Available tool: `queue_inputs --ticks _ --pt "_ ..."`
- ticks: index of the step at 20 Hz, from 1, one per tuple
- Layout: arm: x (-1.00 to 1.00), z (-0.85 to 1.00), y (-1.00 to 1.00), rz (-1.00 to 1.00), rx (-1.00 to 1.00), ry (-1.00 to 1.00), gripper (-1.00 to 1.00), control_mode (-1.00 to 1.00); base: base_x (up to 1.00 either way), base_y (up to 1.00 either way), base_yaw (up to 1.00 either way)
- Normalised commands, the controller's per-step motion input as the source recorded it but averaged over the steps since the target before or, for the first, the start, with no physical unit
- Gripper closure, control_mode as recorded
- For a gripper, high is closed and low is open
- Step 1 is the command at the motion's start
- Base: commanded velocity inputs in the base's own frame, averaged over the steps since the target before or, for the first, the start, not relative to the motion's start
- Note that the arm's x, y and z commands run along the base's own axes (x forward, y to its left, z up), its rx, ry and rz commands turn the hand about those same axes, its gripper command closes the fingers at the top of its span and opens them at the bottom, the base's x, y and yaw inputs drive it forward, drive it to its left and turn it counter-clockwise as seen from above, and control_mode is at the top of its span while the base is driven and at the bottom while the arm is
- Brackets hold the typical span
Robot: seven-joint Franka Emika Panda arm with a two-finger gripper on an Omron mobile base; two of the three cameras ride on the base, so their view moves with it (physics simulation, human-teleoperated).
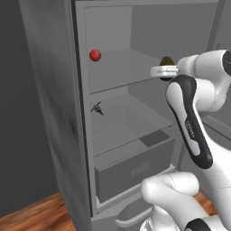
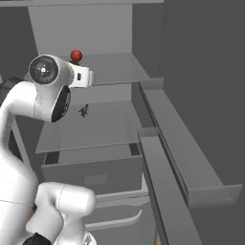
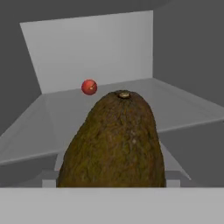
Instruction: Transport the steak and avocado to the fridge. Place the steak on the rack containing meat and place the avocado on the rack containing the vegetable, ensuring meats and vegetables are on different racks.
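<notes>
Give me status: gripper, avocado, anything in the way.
Gripper shut on avocado, at upper shelf front edge. Red item far back. Path clear.

Avocado [image 3: 114, 140] cut off low in the hand view, its base lost behind the bottom band; in the left base view mostly hidden behind the white wrist, just a dark top [image 1: 167, 61] peeking over it and a bit of underside below. Hand's fingertips visible on both sides of the avocado, so grip on the avocado can be seen. Small dark thing [image 1: 97, 108] on the lower shelf too small to identify. Fridge [image 1: 54, 113] cropped at top and sides. Drawer [image 2: 91, 179] partly covered by the arm.
</notes>
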Motion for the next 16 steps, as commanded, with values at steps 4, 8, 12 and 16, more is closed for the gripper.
queue_inputs --ticks 4,8,12,16 --pt "0.99 0.00 0.00 0.00 0.00 -0.02 1.00 -1.00 0.00 0.00 0.00" --pt "1.00 -0.04 0.00 0.00 0.00 0.22 1.00 -1.00 0.00 0.00 0.00" --pt "1.00 -0.27 0.00 0.00 0.00 0.22 1.00 -1.00 0.00 0.00 0.00" --pt "0.85 -0.35 0.00 0.00 0.00 0.02 1.00 -1.00 0.00 0.00 0.00"
